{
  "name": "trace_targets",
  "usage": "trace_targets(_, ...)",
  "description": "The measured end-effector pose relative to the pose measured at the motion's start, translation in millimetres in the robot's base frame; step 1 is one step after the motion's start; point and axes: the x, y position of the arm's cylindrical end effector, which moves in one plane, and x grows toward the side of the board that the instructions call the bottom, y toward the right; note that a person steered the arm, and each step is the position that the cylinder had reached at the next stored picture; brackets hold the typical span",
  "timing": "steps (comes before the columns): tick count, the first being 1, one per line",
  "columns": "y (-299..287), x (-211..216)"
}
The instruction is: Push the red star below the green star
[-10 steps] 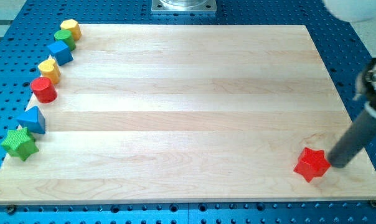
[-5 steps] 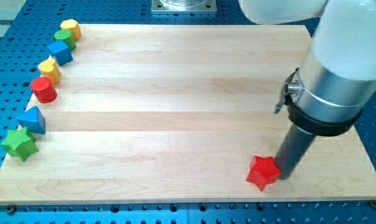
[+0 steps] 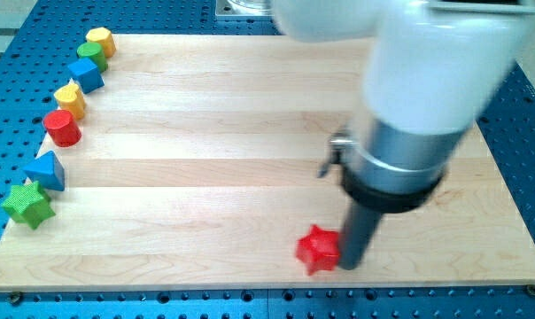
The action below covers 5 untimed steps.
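The red star (image 3: pixel 317 249) lies on the wooden board (image 3: pixel 250 133) near the view's bottom edge, right of the middle. My tip (image 3: pixel 350 265) touches the star's right side. The green star (image 3: pixel 27 204) sits at the board's left edge, low in the view, far to the left of the red star. The arm's white and grey body covers the board's upper right part.
Along the left edge above the green star stand a blue triangle (image 3: pixel 46 170), a red cylinder (image 3: pixel 62 128), a yellow block (image 3: pixel 70 97), a blue cube (image 3: pixel 87 74), a green block (image 3: pixel 93 55) and a yellow hexagon (image 3: pixel 100 40). A blue perforated table (image 3: pixel 524 106) surrounds the board.
My tip has slid to the view's left along the bottom of the board, pushing the red star left with it. The other blocks have not moved.
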Motion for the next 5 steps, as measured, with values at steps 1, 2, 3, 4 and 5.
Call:
trace_targets(1, -59, 0)
trace_targets(2, -119, 0)
trace_targets(3, -179, 0)
trace_targets(4, -234, 0)
trace_targets(5, -265, -1)
